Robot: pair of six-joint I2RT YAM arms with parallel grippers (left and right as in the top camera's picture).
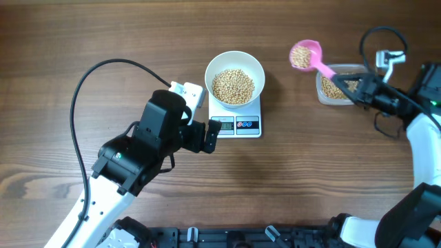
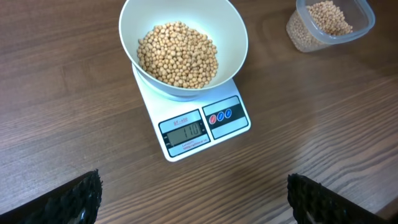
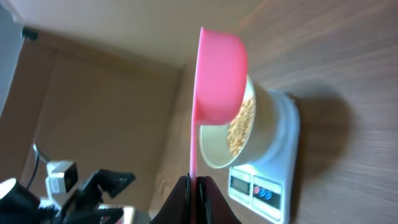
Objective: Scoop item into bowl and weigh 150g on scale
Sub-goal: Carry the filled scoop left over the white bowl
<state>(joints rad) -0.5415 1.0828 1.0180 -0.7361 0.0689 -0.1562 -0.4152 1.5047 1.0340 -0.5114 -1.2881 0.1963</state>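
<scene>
Closest to the right wrist camera we have the right gripper (image 3: 194, 186), its 2 fingers pressed together on the thin handle of a pink scoop (image 3: 221, 74). So it is pinching the scoop, no gap visible. The scoop's cup is seen edge-on there, in front of the bowl (image 3: 267, 124).

From overhead, the right gripper (image 1: 358, 88) sits over the clear tub (image 1: 334, 86) at the right side of the table (image 1: 69, 41). The scoop (image 1: 313, 62) reaches left from it. Its cup holds a small load of beans and sits just left of the tub, well apart from the bowl (image 1: 215, 69). We cannot tell how high it hangs. The tub holds more beans.

The left gripper (image 2: 196, 202) is spread wide, with 1 dark finger in each bottom corner of the left wrist view and nothing between them but bare wood. Overhead, the left gripper (image 1: 210, 136) is just left of the scale's front edge, and it does not touch.

The task's beans (image 2: 177, 55) are heaped in the white bowl (image 2: 230, 31), which stands upright on the scale (image 2: 155, 102), covering most of its platform. The scale (image 1: 251, 114) sits mid-table. Its display (image 2: 185, 130) is lit with digits, too blurry for us to read. 3 round buttons sit beside it.

1 black cable (image 1: 79, 103) loops over the table left of the left arm.
</scene>
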